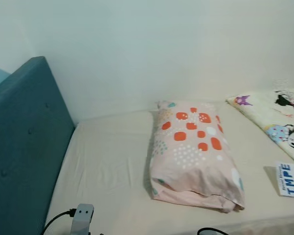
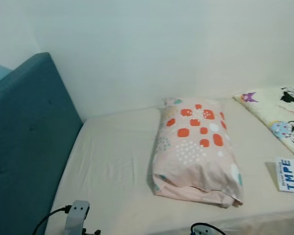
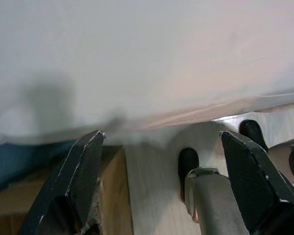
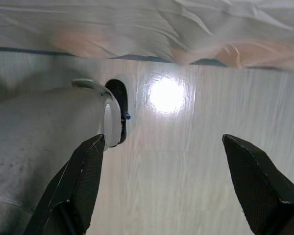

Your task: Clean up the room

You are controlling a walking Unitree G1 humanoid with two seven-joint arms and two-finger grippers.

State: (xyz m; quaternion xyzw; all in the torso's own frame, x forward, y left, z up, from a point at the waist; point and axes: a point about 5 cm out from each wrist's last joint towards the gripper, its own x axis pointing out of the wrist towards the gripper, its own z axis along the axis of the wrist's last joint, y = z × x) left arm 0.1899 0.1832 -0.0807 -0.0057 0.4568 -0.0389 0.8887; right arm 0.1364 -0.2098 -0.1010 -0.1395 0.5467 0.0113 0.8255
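Both end effectors, left (image 3: 159, 161) and right (image 4: 164, 169), hang open beside the bed (image 1: 112, 166).

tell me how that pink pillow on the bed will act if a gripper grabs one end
The pillow looks soft and puffy, so it would likely sag and fold rather than lift flat. Its loose case, bunched at the near open end, may pull away first. It seems light, and would probably slide easily on the smooth sheet.
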